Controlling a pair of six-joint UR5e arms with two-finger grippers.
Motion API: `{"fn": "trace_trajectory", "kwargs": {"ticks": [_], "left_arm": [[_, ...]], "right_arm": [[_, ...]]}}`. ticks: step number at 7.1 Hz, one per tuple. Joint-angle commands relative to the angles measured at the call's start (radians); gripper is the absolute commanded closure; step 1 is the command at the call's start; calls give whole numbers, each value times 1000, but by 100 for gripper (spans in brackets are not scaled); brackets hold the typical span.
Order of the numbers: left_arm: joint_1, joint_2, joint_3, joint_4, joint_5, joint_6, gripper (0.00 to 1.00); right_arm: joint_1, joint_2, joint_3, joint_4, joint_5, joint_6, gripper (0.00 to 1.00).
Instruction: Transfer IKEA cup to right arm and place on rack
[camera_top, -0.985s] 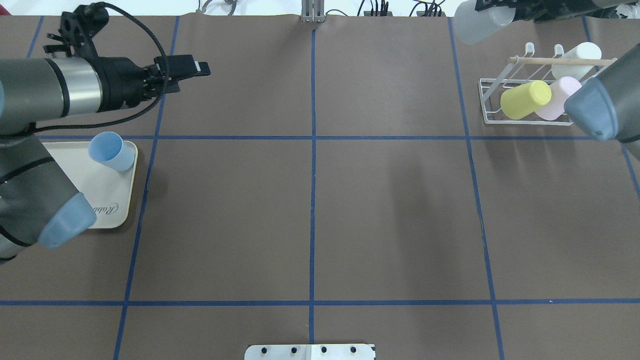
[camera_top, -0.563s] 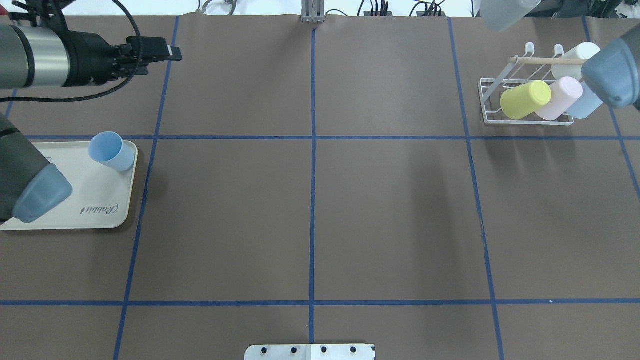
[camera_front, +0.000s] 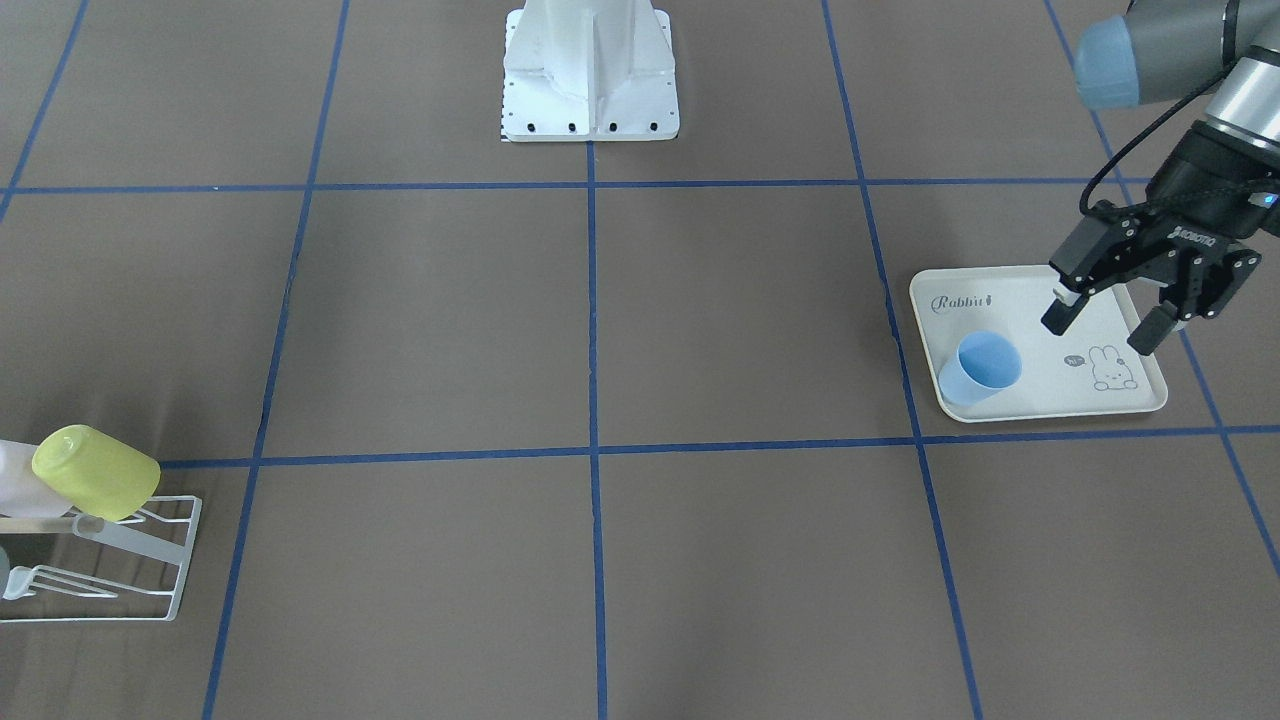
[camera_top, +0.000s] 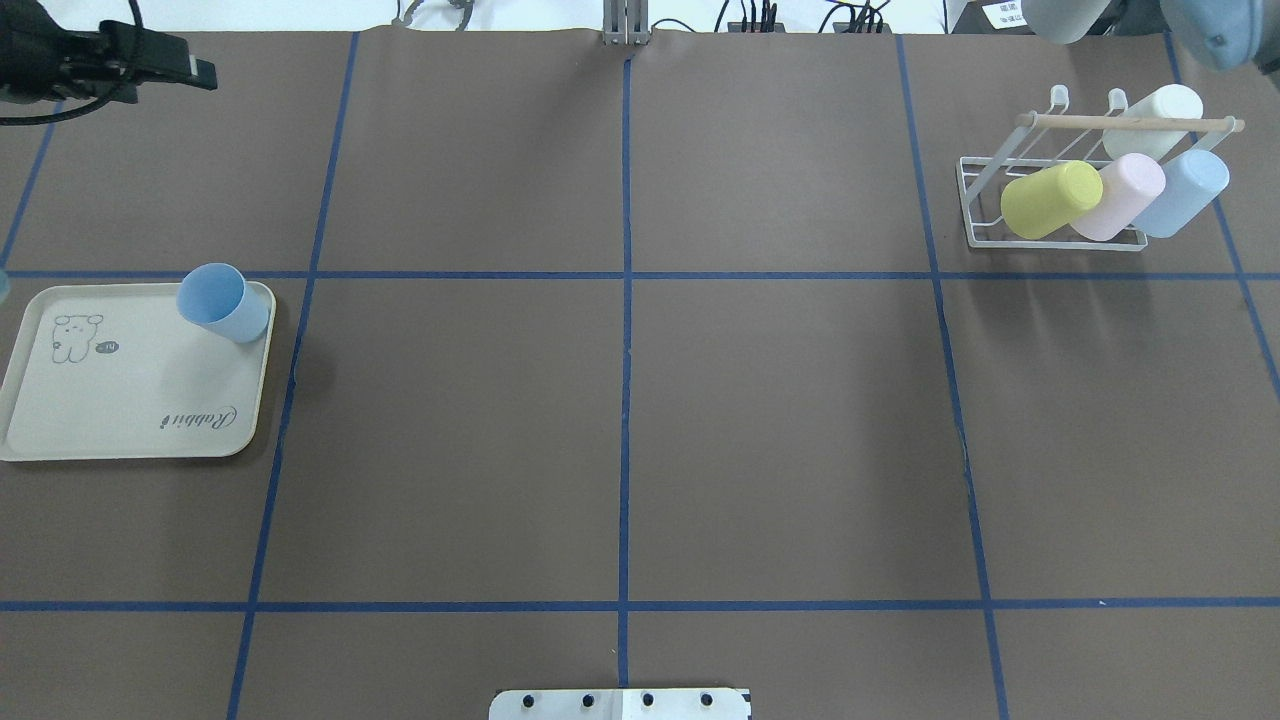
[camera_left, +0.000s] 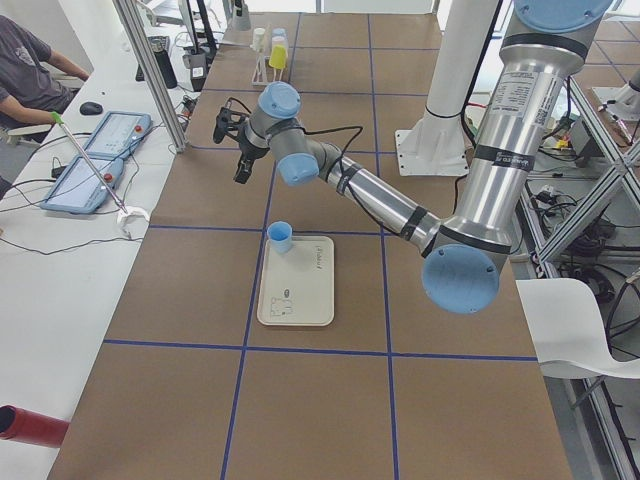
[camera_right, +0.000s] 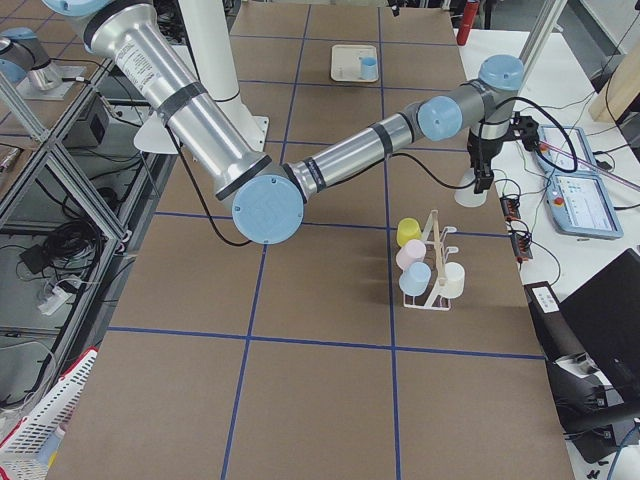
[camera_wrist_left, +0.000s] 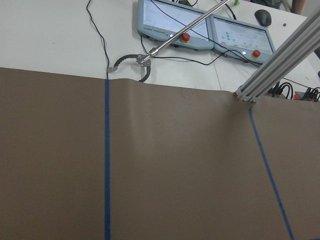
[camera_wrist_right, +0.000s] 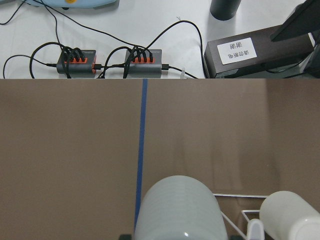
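1. The left pincer (camera_front: 1105, 322) hangs at the right edge of the front-facing view, its two fingers spread apart with nothing between them, over the upper right part of the cream tray (camera_top: 120, 400).
2. A blue cup (camera_top: 213, 302) stands mouth-up in the tray's upper right corner in the overhead view, well apart from that pincer's fingers.
3. The right pincer (camera_right: 484, 172) is at the upper right of the right-side view, beyond the rack and over the worktop's far edge. It is clamped on a pale grey cup (camera_wrist_right: 177, 210).
4. In the right wrist view the grey cup fills the bottom centre. Its rounded end points toward the worktop's edge and the cables beyond.
5. The rack (camera_top: 967, 200) sits at the upper right of the overhead view on the brown worktop (camera_top: 780, 420).
6. On the rack's pegs lean a yellow cup (camera_top: 1050, 199), a pink cup (camera_top: 1120, 195) and a light-blue cup (camera_top: 1185, 190) side by side in a row, touching one another.
7. A white cup (camera_top: 1160, 115) sits behind them in that view, above the wooden dowel (camera_top: 1080, 120).
8. The grey cup is apart from the rack, above it in the overhead frame and cut off by the top edge.
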Motion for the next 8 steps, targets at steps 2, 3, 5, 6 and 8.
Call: {"fn": "trace_trajectory", "kwargs": {"ticks": [2, 3, 5, 6, 8], "left_arm": [[-22, 5, 0, 7, -25, 15, 0], [-22, 5, 0, 7, -25, 15, 0], [-21, 6, 0, 7, -25, 15, 0], [-21, 6, 3, 7, -25, 15, 0], [-21, 6, 3, 7, -25, 15, 0]], "right_arm": [[43, 28, -205, 8, 50, -183, 86], [38, 26, -222, 8, 53, -184, 86], [30, 31, -264, 8, 82, -184, 86], [26, 34, -265, 8, 82, -186, 86], [14, 29, -280, 10, 81, -187, 86]]}}
